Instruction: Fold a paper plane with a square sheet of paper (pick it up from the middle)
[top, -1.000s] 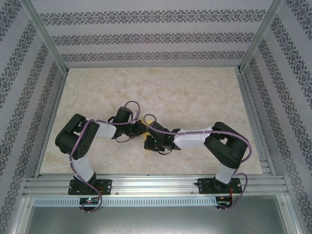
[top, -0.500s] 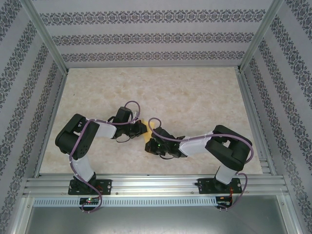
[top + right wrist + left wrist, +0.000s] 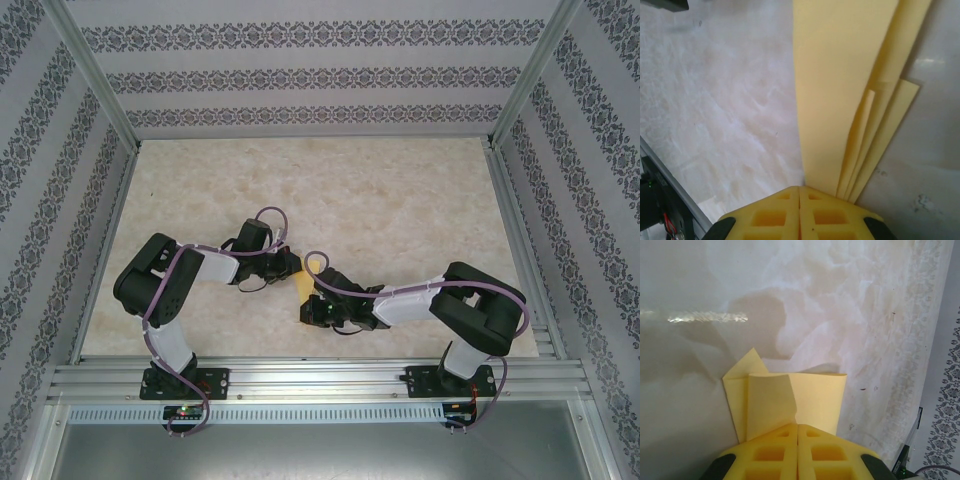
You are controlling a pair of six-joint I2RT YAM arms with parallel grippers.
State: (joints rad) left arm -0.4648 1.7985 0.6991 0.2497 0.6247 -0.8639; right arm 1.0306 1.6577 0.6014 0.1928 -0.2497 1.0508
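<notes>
Two arms reach toward each other over the near middle of the marbled table (image 3: 400, 200) in the overhead view. The left gripper (image 3: 294, 268) and the right gripper (image 3: 310, 306) come in from their own sides. The yellow paper (image 3: 305, 284) shows as a narrow strip between them, with the left gripper at its far-left side and the right gripper at its near end. At this size the fingers cannot be made out. Patterned walls (image 3: 300, 80) close off the left, far and right sides of the table.

In the left wrist view, the left gripper (image 3: 798, 427) has its two yellow fingers (image 3: 770, 455) pressed flush together, pinching one edge of the yellow paper (image 3: 810, 395). The paper runs away from the fingertips in folded layers. One flap overlaps on the left, a pointed corner sticks out behind it, and the right edge is straight. Whether it rests on the table (image 3: 840, 315) or hangs just above it cannot be told.

In the right wrist view, the right gripper (image 3: 800, 189) also has its fingers (image 3: 830, 217) closed with no gap, clamped on the end of the yellow paper (image 3: 840, 75). From the fingertips the paper stretches away as a long band to the top of the frame, with several thin layers fanning out along its right side. The table (image 3: 715, 100) shows on both sides of it.
</notes>
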